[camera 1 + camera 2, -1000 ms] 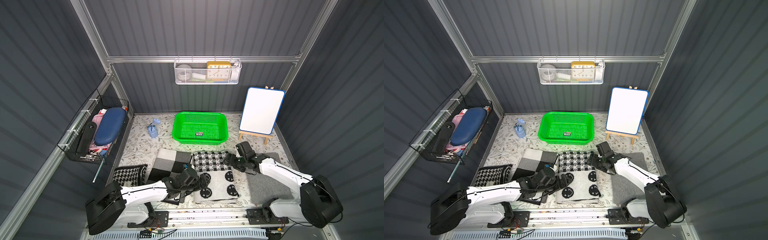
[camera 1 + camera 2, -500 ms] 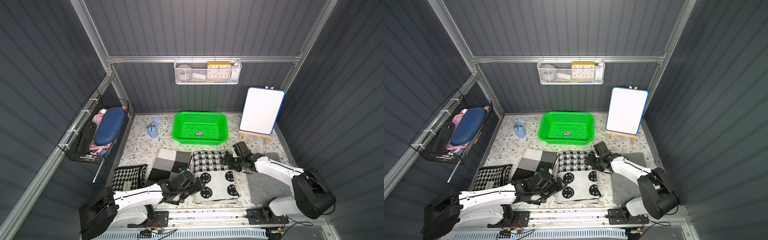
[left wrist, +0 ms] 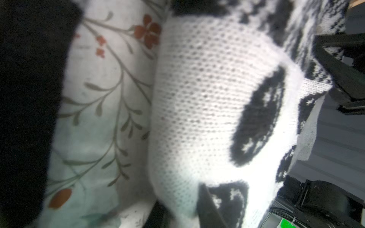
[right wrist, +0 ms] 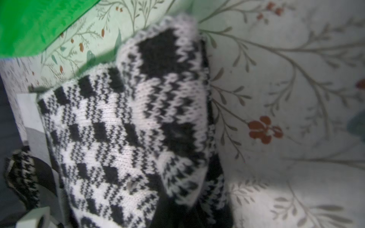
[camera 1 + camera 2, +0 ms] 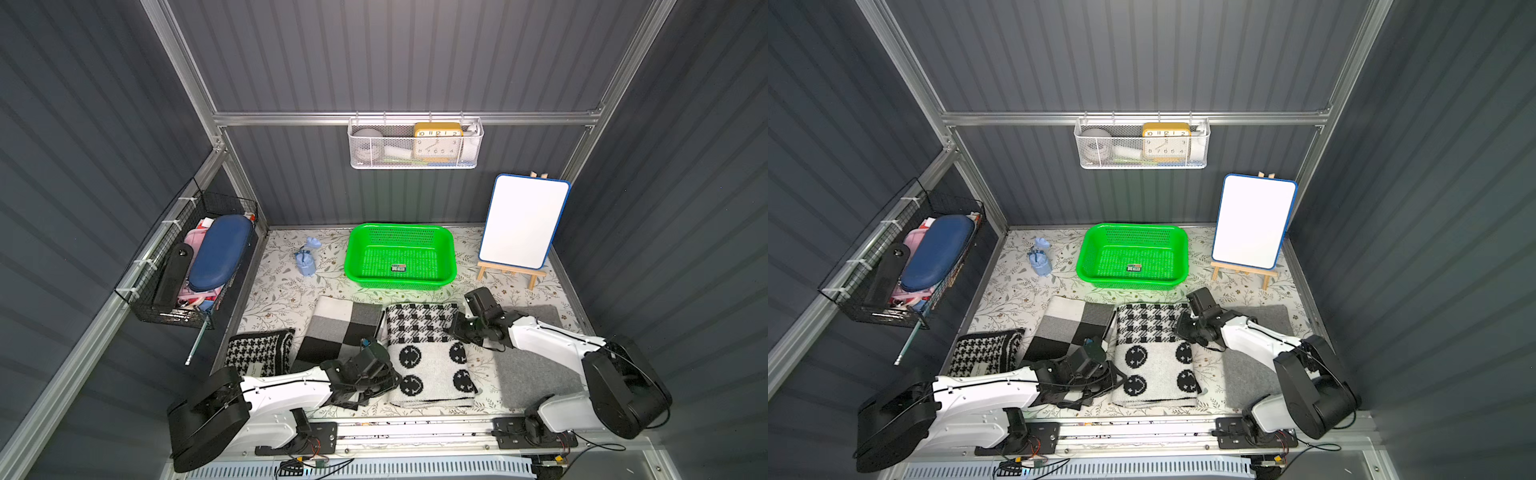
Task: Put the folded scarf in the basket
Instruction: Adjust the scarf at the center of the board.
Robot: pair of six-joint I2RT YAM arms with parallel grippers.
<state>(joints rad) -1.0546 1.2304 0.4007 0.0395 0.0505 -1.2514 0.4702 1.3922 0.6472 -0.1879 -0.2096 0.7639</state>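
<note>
Both top views: folded black-and-white knit scarf (image 5: 424, 345) (image 5: 1154, 345) lies flat on the floral tabletop (image 5: 286, 286), midway along and toward the front edge. Checked half faces rearward, smiley faces frontward. Bright green perforated plastic basket (image 5: 399, 283) (image 5: 1131, 284) stands by the middle of the rear edge, apart from the scarf. Left gripper (image 5: 388, 374) (image 5: 1111, 376) is at the scarf's left edge, right gripper (image 5: 456, 328) (image 5: 1179, 328) at its right edge.

Left wrist: knit (image 3: 197, 108) bulges. A dark finger (image 3: 209, 209) presses into it. Gripper clenched on the scarf's edge.

Right wrist: checked corner (image 4: 118, 128) is pinched into a raised fold running into dark fingers (image 4: 177, 215). Gripper closed tight on it. Green basket wall (image 4: 35, 25) lies beyond.
</note>
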